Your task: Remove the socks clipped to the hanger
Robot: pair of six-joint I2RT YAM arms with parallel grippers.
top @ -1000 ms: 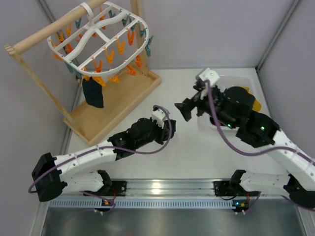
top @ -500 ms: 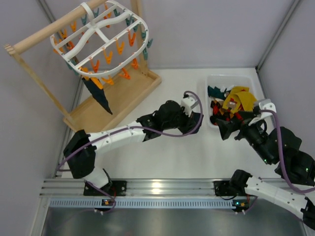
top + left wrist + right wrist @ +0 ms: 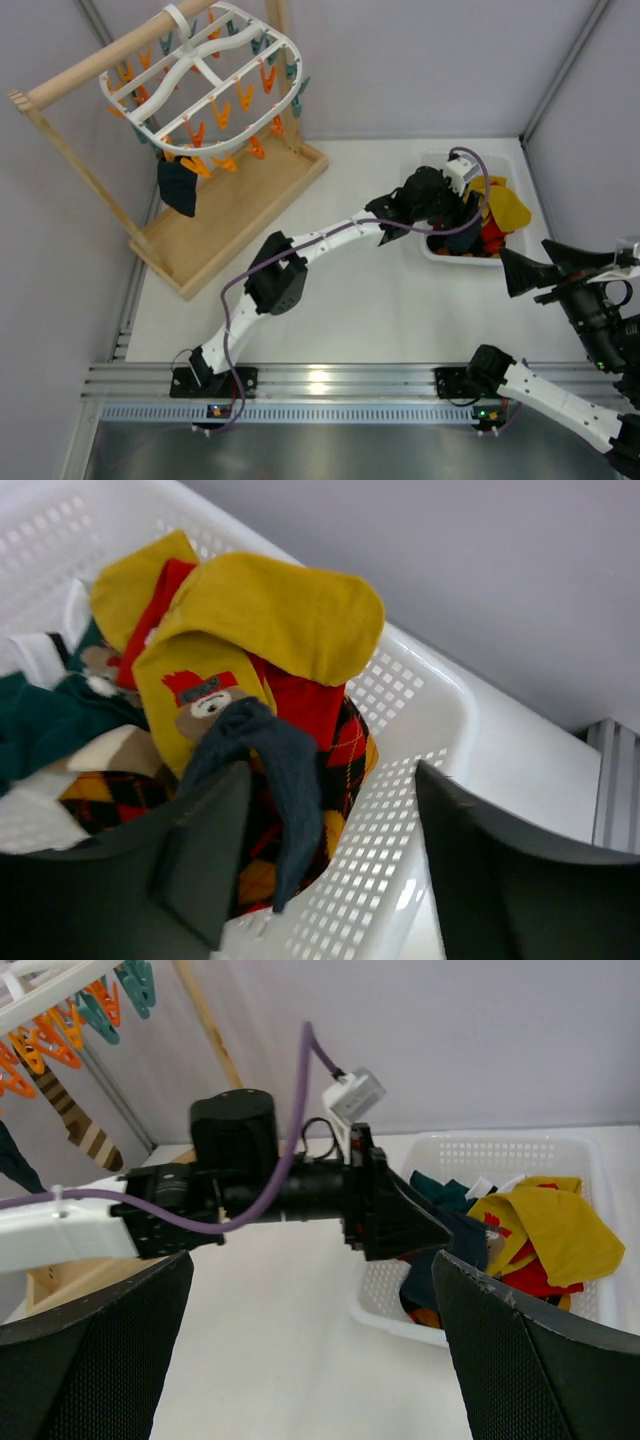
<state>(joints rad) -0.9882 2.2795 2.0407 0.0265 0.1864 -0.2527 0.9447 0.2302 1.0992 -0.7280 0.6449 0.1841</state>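
One dark sock [image 3: 180,187] hangs clipped under the hanger [image 3: 200,80], far left of the white basket [image 3: 500,158], with its long axis straight down. Over the basket the left gripper [image 3: 332,780] is spread open. A dark grey sock [image 3: 270,770] lies loose on the piled socks [image 3: 270,610] beside one finger. The right gripper [image 3: 525,255], empty and wide apart, hovers off the basket's near right corner.

The big white oval plastic drying hanger [image 3: 183,70], lined with orange and teal clips, is hanging tilted at my ten o'clock. A dark navy fabric sock [image 3: 180,187] and a brown-and-cream striped sock [image 3: 75,1120] are dangling from its clips. At my two o'clock, a mustard-yellow sock [image 3: 270,610], a red sock [image 3: 305,705] and a slate-grey sock [image 3: 275,770] are lying heaped in a white perforated basket [image 3: 400,810].
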